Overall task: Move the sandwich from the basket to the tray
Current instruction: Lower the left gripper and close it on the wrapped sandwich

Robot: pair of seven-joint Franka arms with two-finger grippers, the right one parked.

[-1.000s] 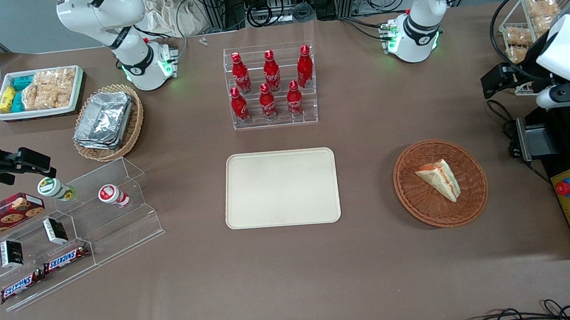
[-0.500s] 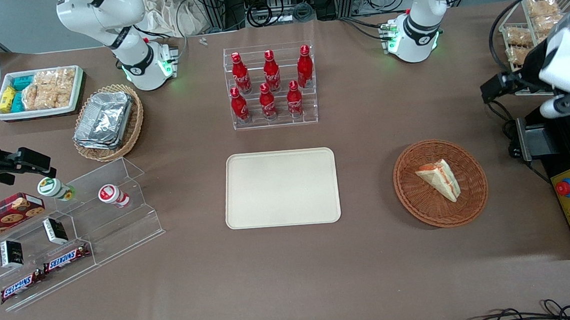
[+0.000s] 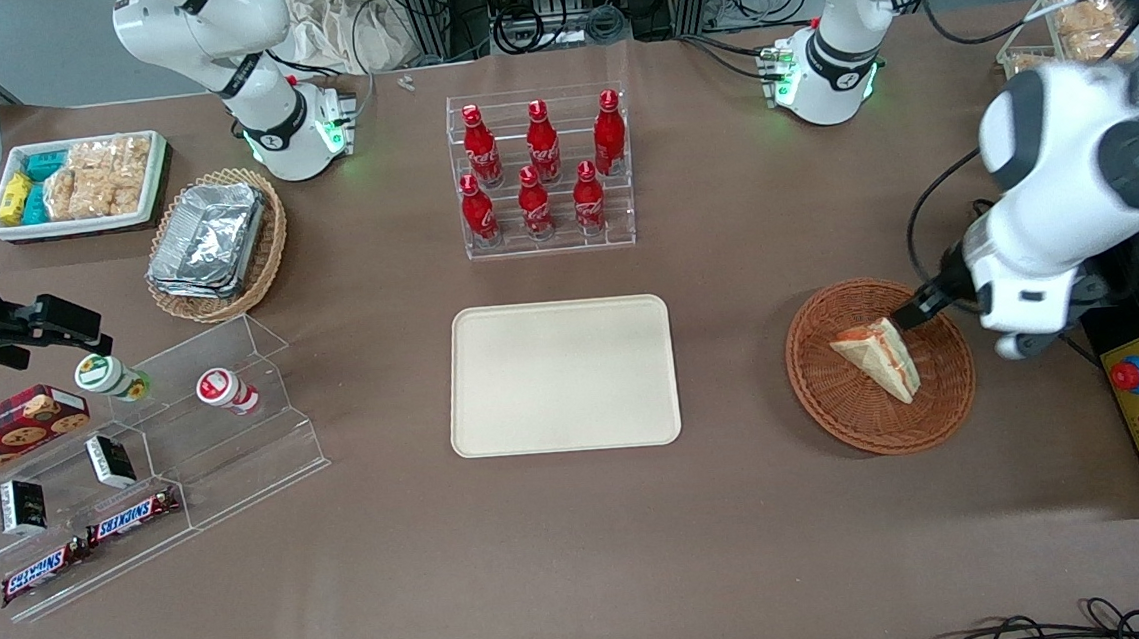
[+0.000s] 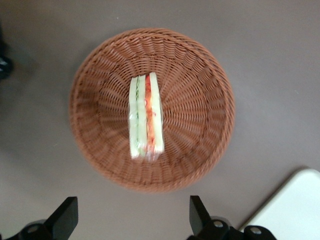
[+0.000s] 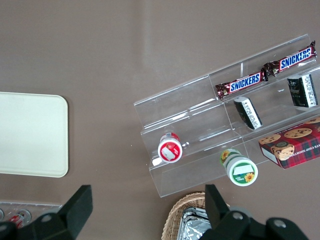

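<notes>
Toward the parked arm's end of the desk (image 3: 566, 560) stands a clear acrylic stand (image 3: 187, 436) with Snickers bars (image 3: 94, 538), a cookie box (image 3: 5, 424) and two small cups (image 3: 168, 383). Farther from the front camera than this stand is a tan wicker basket (image 3: 269, 250) holding foil containers (image 3: 206, 237), and a white tray of snack packets (image 3: 79, 183).

In the middle of the desk lies the tray (image 3: 562, 376) – flat, cream-beige, with nothing on it. Farther from the camera than the tray is a clear rack with six red bottles (image 3: 541, 173).

Toward the working arm's end sits the basket (image 3: 842, 411), round and reddish-brown. The sandwich (image 3: 878, 358) lies inside it, near its middle, with the red and orange filling edge turned toward the working arm. In the left wrist view the sandwich (image 4: 145, 116) rests across the woven bottom of the basket (image 4: 200, 100), and its green and red layers show between pale bread.

The hand (image 4: 132, 222) hangs above the basket, not touching the sandwich – its two dark fingers (image 4: 64, 217) are spread wide apart, wider than the sandwich is thick. In the front view a dark fingertip (image 3: 915, 310) shows over the basket just beside the sandwich's upper corner. A corner of the tray (image 4: 295, 210) is also seen from the wrist.
</notes>
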